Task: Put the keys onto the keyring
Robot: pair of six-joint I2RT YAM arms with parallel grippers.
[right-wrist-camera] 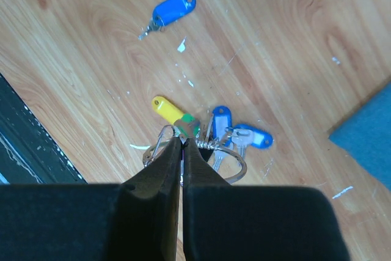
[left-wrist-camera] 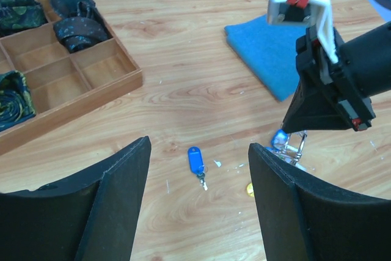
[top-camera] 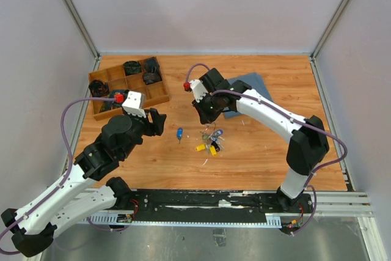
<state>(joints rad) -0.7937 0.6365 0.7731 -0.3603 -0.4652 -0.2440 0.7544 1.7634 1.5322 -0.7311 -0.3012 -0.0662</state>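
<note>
Early days: right fingers (right-wrist-camera: 160, 178) pinched shut on the keyring (right-wrist-camera: 239, 162), left fingers (left-wrist-camera: 116, 194) wide open and empty, bright blue key (right-wrist-camera: 173, 8) lying loose on the surface (right-wrist-camera: 275, 41).

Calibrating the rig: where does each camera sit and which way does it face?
Top external: above, behind the bases, looking down on the table; left arm and right arm show.
Left wrist: high, facing across the blue key toward the right gripper; the open left gripper frames it.
Right wrist: looking down on the keyring, which the shut right gripper pinches.
Both wrist views share the blue key and blue cloth.
</note>
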